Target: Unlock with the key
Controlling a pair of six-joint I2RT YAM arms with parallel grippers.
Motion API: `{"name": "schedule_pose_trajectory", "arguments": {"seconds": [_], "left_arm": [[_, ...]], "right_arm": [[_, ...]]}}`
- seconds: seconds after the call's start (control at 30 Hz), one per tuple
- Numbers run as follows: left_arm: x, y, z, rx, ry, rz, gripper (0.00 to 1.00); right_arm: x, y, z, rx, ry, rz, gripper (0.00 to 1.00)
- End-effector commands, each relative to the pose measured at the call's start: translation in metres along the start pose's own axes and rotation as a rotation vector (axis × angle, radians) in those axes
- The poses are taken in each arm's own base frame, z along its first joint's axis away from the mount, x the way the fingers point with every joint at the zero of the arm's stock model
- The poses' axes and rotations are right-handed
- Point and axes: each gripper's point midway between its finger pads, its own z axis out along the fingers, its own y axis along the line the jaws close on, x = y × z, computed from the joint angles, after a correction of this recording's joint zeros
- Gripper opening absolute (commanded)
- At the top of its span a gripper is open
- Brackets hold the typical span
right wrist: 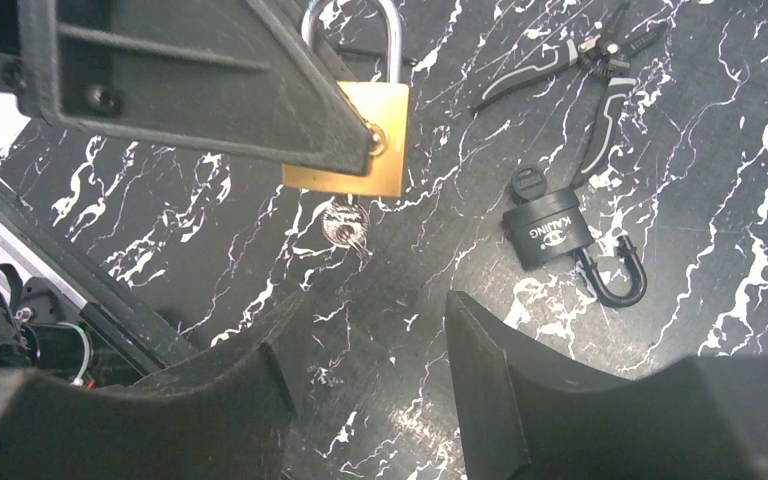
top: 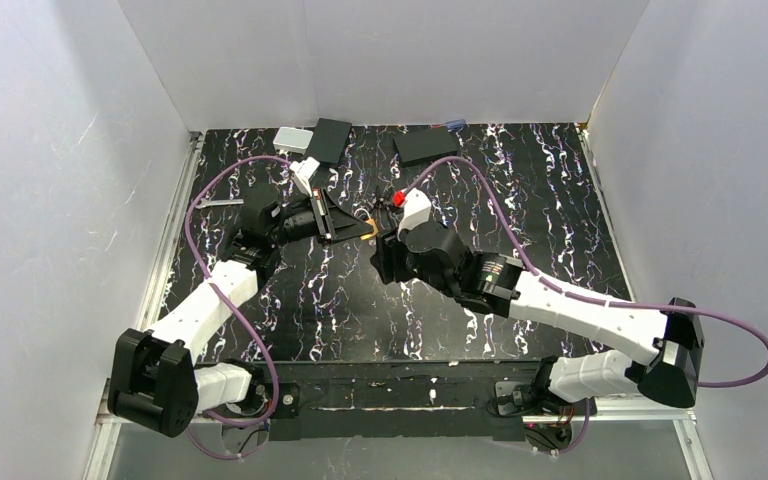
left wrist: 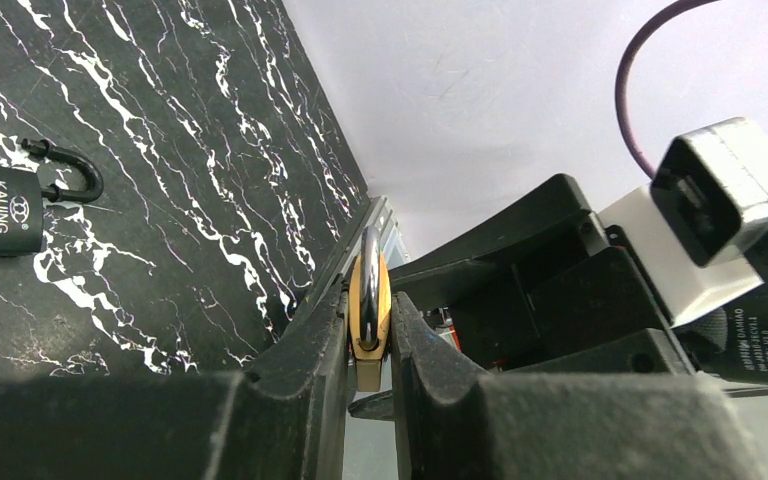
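Left fingers [left wrist: 312, 345] pinching brass padlock [left wrist: 369, 300], key [right wrist: 345, 228] beneath

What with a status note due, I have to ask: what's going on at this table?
The left tool is clamped on a brass padlock with a key sticking out of its underside. The right tool is open and faces that key without touching it, so the key has not been gripped for turning and the brass shackle looks closed. A black padlock with its shackle open lies on the table near some pliers.
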Motion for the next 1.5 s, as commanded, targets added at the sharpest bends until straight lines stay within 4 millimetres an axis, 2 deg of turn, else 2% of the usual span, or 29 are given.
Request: {"name": "schedule_pose_trajectory", "arguments": {"seconds": [0.0, 0.43, 0.63, 1.0, 1.1, 1.27, 1.47], "left_arm": [[0.003, -0.012, -0.004, 0.026, 0.001, 0.054, 0.0], [0.004, -0.011, -0.006, 0.018, 0.0, 0.059, 0.0], [0.004, -0.012, -0.007, 0.019, -0.003, 0.065, 0.0], [0.005, -0.013, -0.007, 0.021, -0.001, 0.067, 0.0], [0.004, -0.013, -0.008, 0.022, -0.003, 0.07, 0.0], [0.005, -0.014, -0.008, 0.024, -0.003, 0.074, 0.0], [0.005, -0.015, -0.009, 0.027, -0.001, 0.079, 0.0]], "right_arm": [[-0.04, 0.013, -0.003, -0.024, -0.096, -0.006, 0.59], [-0.057, 0.013, 0.008, 0.022, -0.13, -0.038, 0.58], [-0.065, 0.011, 0.01, 0.042, -0.152, -0.043, 0.53], [-0.062, 0.018, 0.021, 0.029, -0.141, -0.033, 0.5], [-0.061, 0.018, 0.022, 0.029, -0.138, -0.032, 0.47], [-0.061, 0.018, 0.024, 0.03, -0.139, -0.035, 0.32], [-0.058, 0.02, 0.027, 0.028, -0.132, -0.037, 0.29]]}}
